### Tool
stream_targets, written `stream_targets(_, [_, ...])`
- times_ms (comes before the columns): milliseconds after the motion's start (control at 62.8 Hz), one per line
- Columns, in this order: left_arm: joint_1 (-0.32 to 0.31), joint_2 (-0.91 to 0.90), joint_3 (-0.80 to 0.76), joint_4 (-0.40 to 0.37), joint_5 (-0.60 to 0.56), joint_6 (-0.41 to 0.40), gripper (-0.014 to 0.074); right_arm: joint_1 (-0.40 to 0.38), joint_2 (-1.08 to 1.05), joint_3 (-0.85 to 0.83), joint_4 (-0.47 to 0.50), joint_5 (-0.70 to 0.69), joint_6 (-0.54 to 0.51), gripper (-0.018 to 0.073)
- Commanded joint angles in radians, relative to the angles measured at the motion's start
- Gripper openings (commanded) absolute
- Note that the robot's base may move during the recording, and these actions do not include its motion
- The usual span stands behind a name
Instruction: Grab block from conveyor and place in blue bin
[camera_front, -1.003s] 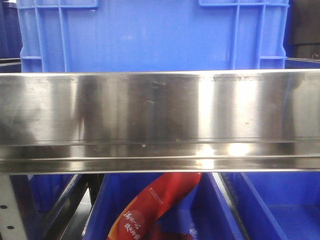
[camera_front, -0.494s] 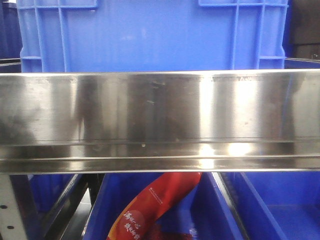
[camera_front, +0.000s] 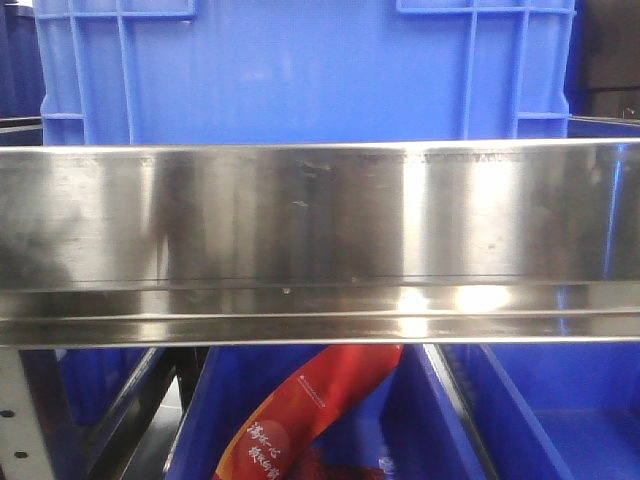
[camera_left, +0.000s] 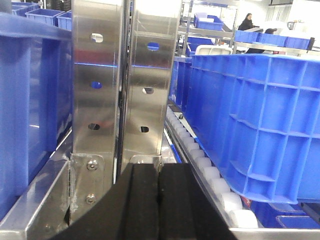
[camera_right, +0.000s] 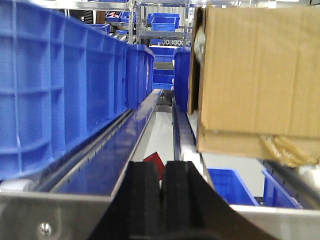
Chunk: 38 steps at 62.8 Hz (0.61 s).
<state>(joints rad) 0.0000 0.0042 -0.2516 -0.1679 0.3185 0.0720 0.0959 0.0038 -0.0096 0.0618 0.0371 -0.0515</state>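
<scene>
Nothing shifting since earlier frame. You're keeping left gripper (camera_left: 159, 186) and right gripper (camera_right: 161, 186) parked, jaws pressed together, holding nothing. Block, conveyor not showing; blue bin (camera_front: 300, 70) sitting behind steel rail (camera_front: 320, 240).

Left gripper (camera_left: 159, 192): two black pads pressed together, only a thin seam between them, nothing held. It points level and forward, filling the bottom centre of the left wrist view. Right gripper (camera_right: 161, 192): same pose, black pads together with a narrow seam, nothing between them, aimed level and forward at the bottom centre of the right wrist view. No arm links or wrists show in either wrist view. Neither arm nor gripper appears in the front view.
</scene>
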Motion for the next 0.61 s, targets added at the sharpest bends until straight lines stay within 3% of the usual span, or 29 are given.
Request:
stream_targets(0, [0.001, -0.004, 0.000, -0.002, -0.019, -0.006, -0.0111, -0.006, -0.004, 0.010, 0.005, -0.048, 0.008, -0.0162])
stream_targets(589, [0.001, -0.004, 0.000, -0.002, -0.021, -0.006, -0.0111, -0.006, -0.004, 0.010, 0.005, -0.018, 0.008, -0.0162])
